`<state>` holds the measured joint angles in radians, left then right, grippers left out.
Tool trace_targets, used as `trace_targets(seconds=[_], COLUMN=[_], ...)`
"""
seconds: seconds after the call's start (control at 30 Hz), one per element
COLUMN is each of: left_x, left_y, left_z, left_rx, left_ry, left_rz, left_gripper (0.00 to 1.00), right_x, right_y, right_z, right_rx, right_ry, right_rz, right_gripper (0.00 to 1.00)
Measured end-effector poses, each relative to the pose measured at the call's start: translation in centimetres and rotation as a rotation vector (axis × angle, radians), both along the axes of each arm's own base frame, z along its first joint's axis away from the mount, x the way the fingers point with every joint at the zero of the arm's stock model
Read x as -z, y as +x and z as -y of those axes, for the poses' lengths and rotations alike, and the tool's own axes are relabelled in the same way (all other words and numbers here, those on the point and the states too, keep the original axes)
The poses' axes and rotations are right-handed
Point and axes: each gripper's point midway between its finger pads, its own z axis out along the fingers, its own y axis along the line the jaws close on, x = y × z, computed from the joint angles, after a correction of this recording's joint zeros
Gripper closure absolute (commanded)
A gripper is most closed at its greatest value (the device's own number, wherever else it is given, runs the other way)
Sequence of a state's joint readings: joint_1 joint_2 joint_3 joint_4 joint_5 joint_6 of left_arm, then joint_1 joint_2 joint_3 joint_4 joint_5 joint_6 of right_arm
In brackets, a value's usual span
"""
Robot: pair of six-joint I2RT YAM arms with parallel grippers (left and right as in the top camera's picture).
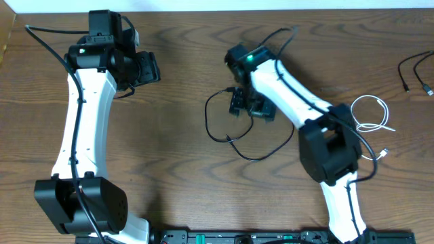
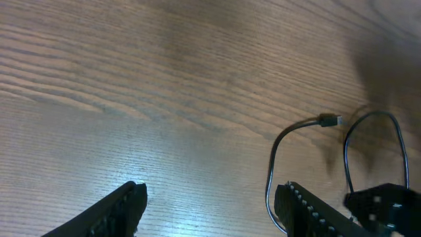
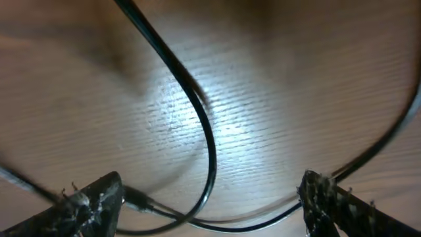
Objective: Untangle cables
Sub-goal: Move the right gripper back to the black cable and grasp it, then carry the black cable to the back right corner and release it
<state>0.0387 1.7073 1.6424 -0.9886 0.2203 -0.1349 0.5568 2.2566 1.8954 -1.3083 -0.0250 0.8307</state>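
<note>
A black cable (image 1: 209, 122) lies in loose loops on the wooden table at the centre, with a small plug (image 2: 329, 120) at one end. My right gripper (image 1: 249, 107) is low over the loops and open. In the right wrist view two strands of the black cable (image 3: 209, 141) cross between its open jaws (image 3: 214, 191), and a plug end (image 3: 135, 196) lies by the left finger. My left gripper (image 1: 150, 68) is open and empty (image 2: 214, 197), apart from the cable to its right. A white cable (image 1: 374, 112) lies coiled at the right.
Two more black cable ends (image 1: 415, 71) lie at the far right edge. The right arm's own thick wire (image 1: 281, 37) arcs above its wrist. The right arm's body (image 1: 329, 146) covers part of the table between the black loops and the white cable.
</note>
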Motion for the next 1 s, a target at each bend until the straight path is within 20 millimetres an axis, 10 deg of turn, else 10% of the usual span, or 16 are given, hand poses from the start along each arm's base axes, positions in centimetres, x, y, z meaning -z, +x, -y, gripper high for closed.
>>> trace_targets(seconds=[0.57,0.9,1.0], left_x=[0.0,0.0,0.0], left_y=[0.0,0.0,0.0], left_z=[0.0,0.0,0.0], left_rx=[0.0,0.0,0.0], left_ry=[0.0,0.0,0.0], left_rz=[-0.001,-0.001,-0.001], left_gripper=[0.32,0.32,0.32], right_x=[3.6,3.7,3.8], right_y=[-1.2,-0.9,-0.7], right_z=[-0.3,-0.9,-0.7], right_rx=[0.104,0.091,0.081], right_ry=[-0.07,-0.068,-0.082], right_rz=[-0.07,-0.043,-0.03], right_gripper=[0.46,0.97,0.99])
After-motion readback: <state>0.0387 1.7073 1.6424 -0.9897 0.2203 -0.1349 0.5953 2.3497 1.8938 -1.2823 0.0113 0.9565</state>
